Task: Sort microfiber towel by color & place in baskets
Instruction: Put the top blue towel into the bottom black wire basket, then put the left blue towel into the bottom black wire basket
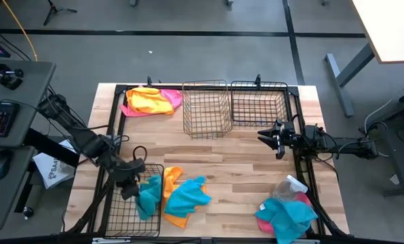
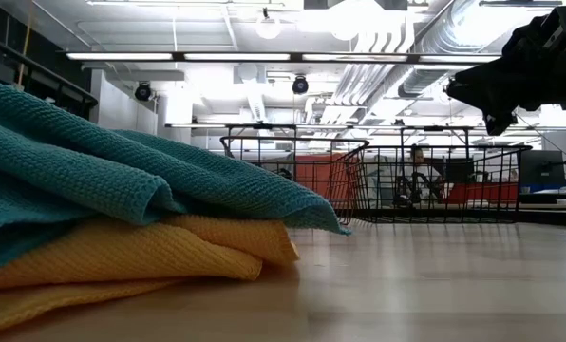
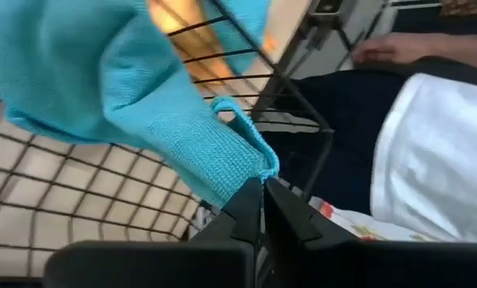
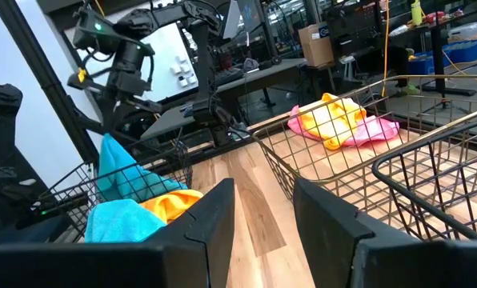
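Observation:
My left gripper [image 1: 132, 180] hovers over the near-left wire basket [image 1: 120, 220], shut on a turquoise towel [image 1: 148, 195] that reaches down inside the basket. Another turquoise towel [image 1: 188, 195] lies on an orange one [image 1: 171, 177] just right of that basket; the low view shows this pair close up [image 2: 122, 180]. A yellow towel [image 1: 150, 102] lies on a pink one [image 1: 173, 99] at the far left. A third turquoise towel [image 1: 290, 215] covers a pink one [image 1: 263, 224] at the near right. My right gripper [image 1: 273, 137] is open, in the air near the far-right basket [image 1: 259, 103]. My left gripper pinches the turquoise towel by a corner [image 3: 253, 158] between its two shut fingertips [image 3: 246, 210]. The cloth spreads away from the fingers over the basket's wire grid [image 3: 78, 200] and hangs slack into the basket; whether its lower end rests on the bottom cannot be told.
A second far basket [image 1: 207, 108] stands left of the far-right one. A clear spray bottle [image 1: 291, 186] lies by the near-right towels. The black frame [image 1: 304, 163] runs along the table's sides. Bare wood [image 1: 236, 169] lies in the middle. A person's hand [image 3: 390, 50] shows beyond the table.

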Controlling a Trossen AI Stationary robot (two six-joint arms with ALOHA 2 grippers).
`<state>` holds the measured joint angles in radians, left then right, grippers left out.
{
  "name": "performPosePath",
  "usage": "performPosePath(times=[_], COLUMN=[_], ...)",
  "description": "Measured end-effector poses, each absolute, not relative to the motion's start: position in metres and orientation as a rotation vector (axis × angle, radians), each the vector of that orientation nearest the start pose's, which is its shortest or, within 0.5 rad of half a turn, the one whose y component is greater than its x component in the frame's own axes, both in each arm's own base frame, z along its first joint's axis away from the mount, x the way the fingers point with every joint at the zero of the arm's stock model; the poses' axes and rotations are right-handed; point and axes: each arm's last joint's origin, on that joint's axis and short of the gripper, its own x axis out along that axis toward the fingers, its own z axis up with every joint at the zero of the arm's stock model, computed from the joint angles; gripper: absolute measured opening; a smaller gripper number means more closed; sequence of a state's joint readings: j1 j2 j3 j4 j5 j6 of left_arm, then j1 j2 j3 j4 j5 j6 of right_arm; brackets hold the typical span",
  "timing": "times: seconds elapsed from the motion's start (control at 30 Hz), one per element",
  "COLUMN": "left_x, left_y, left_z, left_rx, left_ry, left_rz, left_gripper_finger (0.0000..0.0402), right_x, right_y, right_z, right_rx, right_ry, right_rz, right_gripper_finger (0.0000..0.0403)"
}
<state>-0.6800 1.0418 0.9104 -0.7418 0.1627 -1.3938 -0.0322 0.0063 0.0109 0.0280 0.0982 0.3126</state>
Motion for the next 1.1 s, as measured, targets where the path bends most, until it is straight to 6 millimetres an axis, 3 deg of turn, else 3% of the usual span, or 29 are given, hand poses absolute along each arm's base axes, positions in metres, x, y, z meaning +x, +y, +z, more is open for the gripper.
performPosePath(times=[0.33,0.47,0.63,0.7,0.87,1.1], left_x=[0.152,0.162,0.192,0.205,0.248,0.323], left_y=[-0.13,-0.124,-0.095,-0.079,-0.049,-0.046], left_z=[0.286,0.289,0.302,0.302,0.295,0.286], left_rx=[-1.029,-1.011,-0.972,-0.892,-0.606,-0.153], left_ry=[1.255,1.174,0.906,0.873,0.958,1.215], left_rz=[-0.064,-0.106,-0.158,-0.135,-0.121,-0.101], left_gripper_finger=[0.0142,0.0193,0.0225,0.0227,0.0227,0.0227], right_x=[0.097,0.097,0.097,0.097,0.097,0.097], right_y=[-0.006,-0.006,-0.006,-0.006,-0.006,-0.006], right_z=[0.169,0.169,0.169,0.169,0.169,0.169], right_rx=[0.313,0.313,0.314,0.313,0.314,0.314], right_ry=[-0.053,-0.052,-0.053,-0.053,-0.052,-0.053], right_rz=[-0.124,-0.125,-0.124,-0.124,-0.125,-0.124], right_gripper_finger=[0.0124,0.0124,0.0124,0.0124,0.0124,0.0124])
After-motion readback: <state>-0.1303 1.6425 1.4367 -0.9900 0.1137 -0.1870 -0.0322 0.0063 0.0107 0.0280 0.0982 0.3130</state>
